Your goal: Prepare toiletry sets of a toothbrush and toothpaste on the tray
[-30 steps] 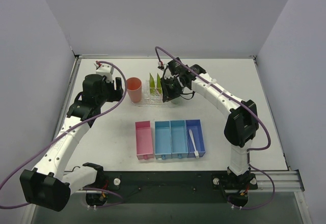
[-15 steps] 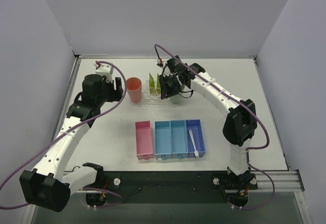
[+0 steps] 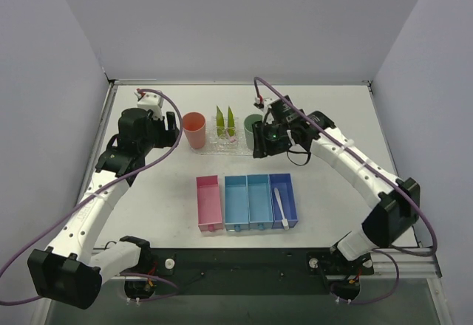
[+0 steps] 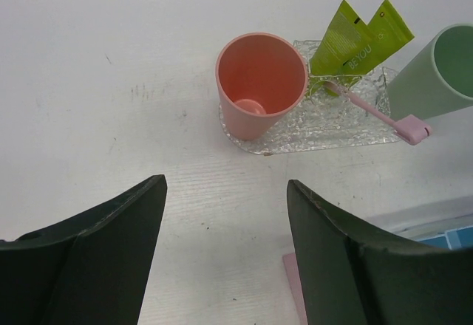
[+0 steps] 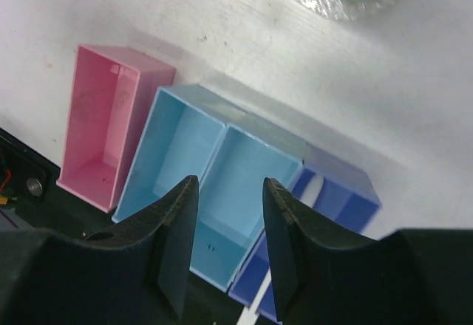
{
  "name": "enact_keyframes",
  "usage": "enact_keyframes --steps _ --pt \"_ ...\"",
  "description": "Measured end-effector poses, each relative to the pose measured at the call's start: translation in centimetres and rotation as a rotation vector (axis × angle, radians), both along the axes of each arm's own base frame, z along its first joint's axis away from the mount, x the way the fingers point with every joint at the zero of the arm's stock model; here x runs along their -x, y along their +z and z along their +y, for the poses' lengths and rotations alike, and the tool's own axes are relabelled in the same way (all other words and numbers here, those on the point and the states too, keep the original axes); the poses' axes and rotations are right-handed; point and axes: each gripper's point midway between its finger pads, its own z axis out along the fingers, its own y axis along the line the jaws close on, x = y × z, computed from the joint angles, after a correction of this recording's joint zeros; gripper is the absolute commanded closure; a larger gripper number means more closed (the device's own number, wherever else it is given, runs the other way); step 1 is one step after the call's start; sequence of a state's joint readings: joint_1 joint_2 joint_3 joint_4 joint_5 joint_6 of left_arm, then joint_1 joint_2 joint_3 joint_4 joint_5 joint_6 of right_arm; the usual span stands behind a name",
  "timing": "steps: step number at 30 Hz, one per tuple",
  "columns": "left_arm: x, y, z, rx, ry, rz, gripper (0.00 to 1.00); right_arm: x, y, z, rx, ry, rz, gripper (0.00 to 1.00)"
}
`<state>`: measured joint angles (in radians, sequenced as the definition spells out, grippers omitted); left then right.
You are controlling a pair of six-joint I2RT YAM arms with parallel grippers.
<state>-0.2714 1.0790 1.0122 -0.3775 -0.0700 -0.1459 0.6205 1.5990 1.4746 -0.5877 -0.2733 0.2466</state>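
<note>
The clear bumpy tray (image 3: 222,146) stands at the back middle, also in the left wrist view (image 4: 295,129). On it stand a pink cup (image 4: 260,81), a green cup (image 3: 253,125) and two yellow-green toothpaste tubes (image 4: 347,40) leaning upright. A pink toothbrush (image 4: 373,112) lies across the tray, its end over the front rim. A second toothbrush (image 3: 280,207) lies in the dark blue bin (image 3: 285,192). My left gripper (image 4: 225,251) is open and empty, left of the tray. My right gripper (image 5: 229,185) is open and empty, between the tray and the bins.
A row of open bins stands in front: a pink bin (image 3: 208,203), two light blue bins (image 3: 247,202) and the dark blue one. The table's black front edge (image 5: 29,170) lies just beyond them. White walls surround the table.
My right gripper has pulled back from over the tray, rightward and toward the front, and the green cup now shows. The left arm has not moved.
</note>
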Motion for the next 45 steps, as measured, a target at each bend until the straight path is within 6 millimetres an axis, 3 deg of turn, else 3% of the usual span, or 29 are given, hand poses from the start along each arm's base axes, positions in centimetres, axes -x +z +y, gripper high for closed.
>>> enact_keyframes --steps 3,8,16,26,45 --pt "0.1 0.0 -0.2 0.015 -0.004 0.002 0.24 2.3 -0.1 -2.7 -0.003 -0.05 0.002 0.63" --pt "0.3 0.2 -0.6 0.039 -0.011 0.003 0.24 6.4 -3.9 -6.1 0.052 -0.123 0.091 0.6" --pt "1.5 -0.3 -2.3 0.029 -0.067 0.034 0.24 9.9 -9.0 -7.4 0.123 -0.164 0.209 0.64" --pt "2.6 -0.2 -3.5 0.022 -0.113 0.044 0.24 11.1 -11.7 -8.2 0.151 -0.222 0.246 0.71" --pt "2.9 -0.2 -3.2 0.007 -0.102 0.047 0.24 10.6 -14.1 -8.2 0.216 -0.241 0.27 0.68"
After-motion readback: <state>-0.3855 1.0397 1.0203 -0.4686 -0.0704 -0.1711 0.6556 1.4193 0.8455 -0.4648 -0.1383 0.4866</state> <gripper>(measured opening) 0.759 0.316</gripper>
